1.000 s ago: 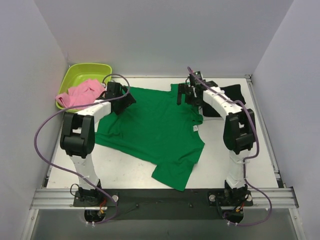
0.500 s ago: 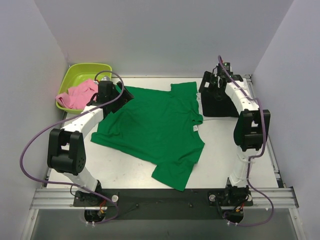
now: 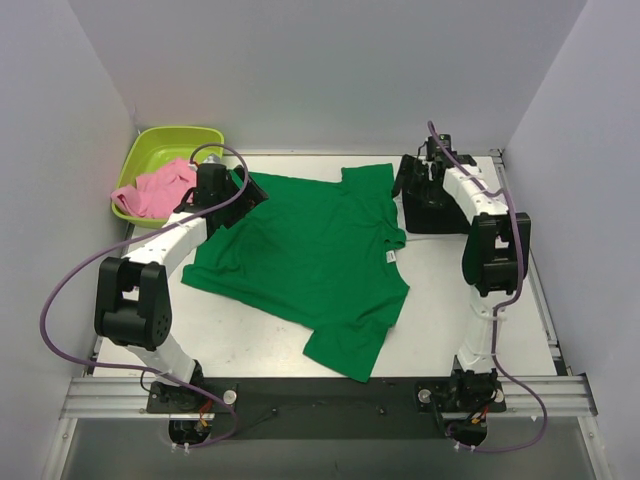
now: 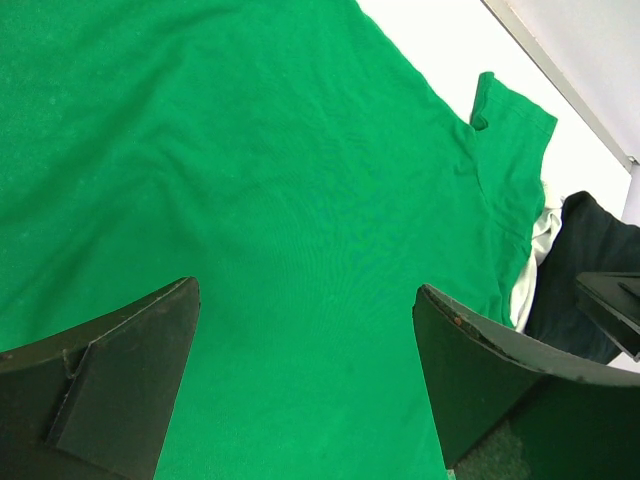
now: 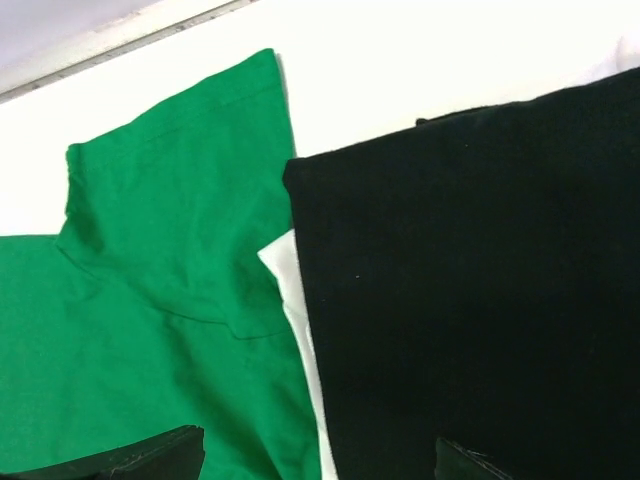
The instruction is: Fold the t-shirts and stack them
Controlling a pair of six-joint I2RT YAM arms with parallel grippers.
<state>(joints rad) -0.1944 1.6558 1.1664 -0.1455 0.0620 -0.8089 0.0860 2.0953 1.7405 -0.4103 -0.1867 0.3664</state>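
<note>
The green t-shirt (image 3: 310,260) lies spread flat across the middle of the table. It fills the left wrist view (image 4: 250,180), and its sleeve shows in the right wrist view (image 5: 170,230). My left gripper (image 3: 250,192) is open and empty just above its back left part, with the jaws wide apart (image 4: 305,370). The folded black t-shirt (image 3: 445,215) lies at the back right and shows in the right wrist view (image 5: 470,260). My right gripper (image 3: 408,185) is open and empty above the black shirt's left edge (image 5: 310,460). The pink t-shirt (image 3: 160,190) lies crumpled in the tub.
A lime-green plastic tub (image 3: 170,140) stands at the back left corner of the table. White walls close in the back and both sides. A strip of white cloth (image 5: 290,270) shows between the green sleeve and the black shirt.
My right arm has swung from over the green shirt's right sleeve to the back right, over the black shirt. The sleeve now lies flat. My left arm has shifted slightly.
</note>
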